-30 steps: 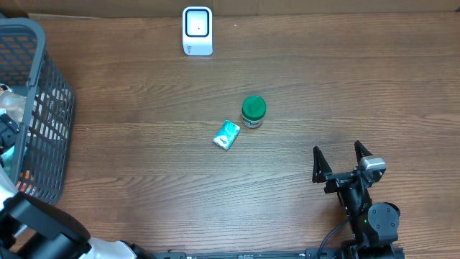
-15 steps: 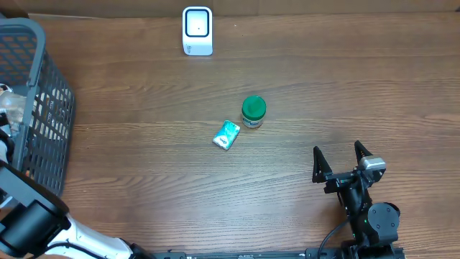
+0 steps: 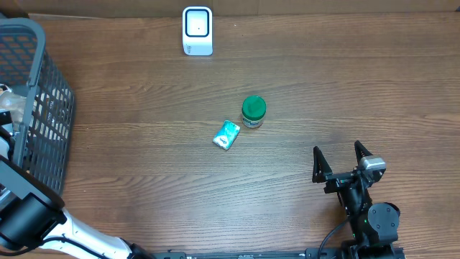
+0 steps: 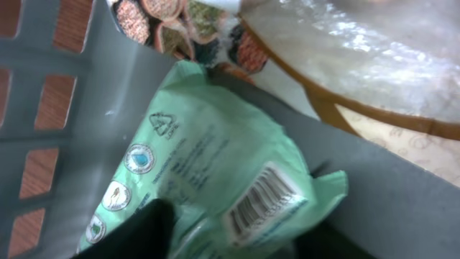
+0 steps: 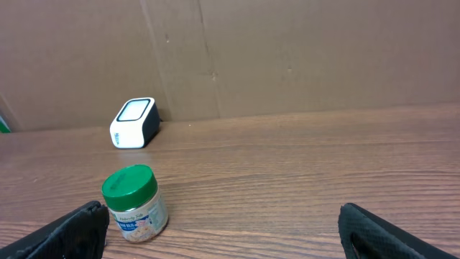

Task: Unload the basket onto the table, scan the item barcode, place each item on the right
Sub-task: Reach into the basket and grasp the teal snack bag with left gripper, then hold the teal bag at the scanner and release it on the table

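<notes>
Pouch (image 4: 208, 165), mint green and crumpled, lies close under the left wrist camera, inside the grey basket (image 3: 43, 93) at 9 o'clock on the bench (image 3: 144, 173). Its barcode (image 4: 262, 198) faces up on a white patch near the lower end. A triangular recycling mark and three round emblems run along one edge; the fine print is too small to read.

The left tool (image 4: 237, 241) shows one dark finger (image 4: 140, 234) lying over the pouch at 7 o'clock and another dark shape at 5 o'clock, so the pouch's end sits between them. I cannot tell whether they pinch it.

Just beyond the pouch, toward 12 o'clock, is one more pack: a seed-print bag with a clear crinkled window and a brown rim. The basket's slotted wall stands between both and the open bench.

Out on the bench, the right tool (image 3: 337, 147) waits at 5 o'clock, its fingers spread wide and holding nothing. Farther in, near the middle, stands one jar (image 3: 253, 111) with a green lid; its label print is unreadable. One small teal packet (image 3: 226, 134) lies near it at 7 o'clock, not touching.

Farthest off, at 12 o'clock, one white scanner (image 3: 197, 30) stands upright before the cardboard wall (image 5: 287, 50).
</notes>
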Robot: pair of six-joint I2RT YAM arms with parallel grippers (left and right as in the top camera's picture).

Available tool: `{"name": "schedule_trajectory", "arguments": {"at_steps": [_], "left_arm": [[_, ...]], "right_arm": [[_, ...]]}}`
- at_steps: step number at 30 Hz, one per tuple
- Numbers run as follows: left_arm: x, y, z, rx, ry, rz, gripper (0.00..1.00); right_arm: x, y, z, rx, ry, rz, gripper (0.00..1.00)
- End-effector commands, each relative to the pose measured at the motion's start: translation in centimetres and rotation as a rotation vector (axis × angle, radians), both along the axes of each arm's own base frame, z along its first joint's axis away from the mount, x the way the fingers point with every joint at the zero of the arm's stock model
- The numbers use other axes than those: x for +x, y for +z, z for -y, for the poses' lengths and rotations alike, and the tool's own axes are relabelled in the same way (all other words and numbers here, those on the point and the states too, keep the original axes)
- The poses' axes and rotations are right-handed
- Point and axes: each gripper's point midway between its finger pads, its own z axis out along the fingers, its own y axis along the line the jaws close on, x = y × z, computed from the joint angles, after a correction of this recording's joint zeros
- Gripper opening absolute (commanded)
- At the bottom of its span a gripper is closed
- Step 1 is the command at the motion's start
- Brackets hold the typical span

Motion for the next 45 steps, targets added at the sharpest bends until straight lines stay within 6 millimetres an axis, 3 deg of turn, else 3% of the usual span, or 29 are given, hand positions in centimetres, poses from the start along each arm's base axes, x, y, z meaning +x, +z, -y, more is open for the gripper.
{"name": "schedule_trajectory", "arguments": {"at_steps": [1,4,9,13,17,21,27,28,31,35,37,38,39,42,45], "left_arm": [[-1.8,-5.1,1.5,-0.097,-0.001,-0.108,0.29],[-1.9,-5.0,1.6,-0.097,-0.001,-0.109,0.05],[-1.5,-3.7,1.7,-0.092,0.044,-0.088,0.04],[-0.4,-0.2,1.8,-0.059,0.064,-0.036,0.04],[1.3,6.3,1.4,0.026,0.098,0.090,0.04],[2.5,15.1,1.8,0.129,0.132,0.273,0.04],[3.6,28.5,5.3,0.303,0.059,0.537,0.04],[3.6,31.2,6.6,0.332,0.040,0.594,0.04],[3.3,36.6,10.7,0.362,-0.007,0.728,0.04],[2.8,40.0,17.8,0.287,-0.084,0.859,0.04],[2.8,39.8,22.0,0.175,-0.138,0.890,0.04],[3.1,39.3,25.1,0.078,-0.194,0.894,0.04],[3.2,38.8,26.6,0.031,-0.222,0.888,0.04],[4.1,35.8,32.6,-0.151,-0.314,0.806,0.04],[5.2,31.9,37.3,-0.244,-0.394,0.683,0.04]], "right_arm": [[0.0,-0.1,0.2,0.004,-0.012,0.007,1.00],[0.0,-0.1,0.2,0.004,-0.012,0.007,1.00],[0.0,-0.1,0.2,0.004,-0.012,0.007,1.00],[0.0,-0.1,0.2,0.004,-0.012,0.007,1.00],[0.0,-0.1,0.2,0.004,-0.012,0.007,1.00],[0.0,-0.1,0.2,0.004,-0.012,0.007,1.00],[0.0,-0.1,0.2,0.004,-0.012,0.007,1.00],[0.0,-0.1,0.2,0.004,-0.012,0.007,1.00],[0.0,-0.1,0.2,0.004,-0.012,0.007,1.00],[0.0,-0.1,0.2,0.004,-0.012,0.007,1.00],[0.0,-0.1,0.2,0.004,-0.012,0.007,1.00],[0.0,-0.1,0.2,0.004,-0.012,0.007,1.00],[0.0,-0.1,0.2,0.004,-0.012,0.007,1.00],[0.0,-0.1,0.2,0.004,-0.012,0.007,1.00],[0.0,-0.1,0.2,0.004,-0.012,0.007,1.00]]}}
